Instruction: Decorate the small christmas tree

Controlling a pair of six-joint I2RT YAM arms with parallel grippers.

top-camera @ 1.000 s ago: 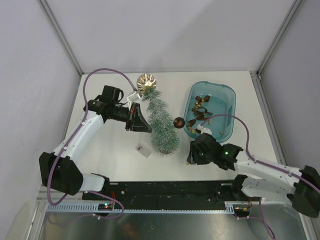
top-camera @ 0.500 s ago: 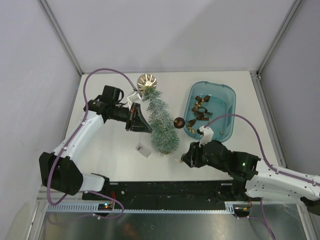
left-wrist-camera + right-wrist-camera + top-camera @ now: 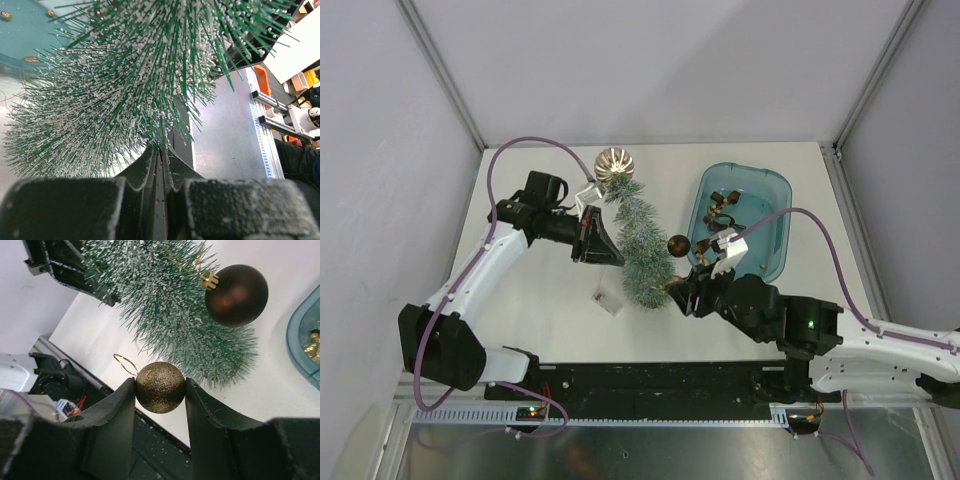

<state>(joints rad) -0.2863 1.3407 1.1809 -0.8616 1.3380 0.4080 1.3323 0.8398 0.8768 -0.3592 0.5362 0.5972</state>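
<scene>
The small christmas tree (image 3: 642, 245) is a frosted-green cone, its tip toward the back and its wide end (image 3: 220, 365) near the table's front. A shiny gold ball (image 3: 614, 163) sits at its tip and a brown ball (image 3: 678, 244) hangs on its right side (image 3: 236, 295). My left gripper (image 3: 608, 250) is shut on the tree's left side, the jaws pinched among the bristles (image 3: 161, 149). My right gripper (image 3: 677, 293) is shut on a glittery gold ball (image 3: 160, 386) with a gold loop, at the right edge of the tree's wide end.
A blue tray (image 3: 770, 200) with several small gold and brown ornaments stands at the right, its rim (image 3: 300, 340) close to my right gripper. A small clear packet (image 3: 608, 300) lies on the table left of the tree's wide end. Walls close in the back and sides.
My right arm has swung left and toward the back, carrying the glittery gold ball up to the tree's wide end. The left arm and the tree have stayed put.
</scene>
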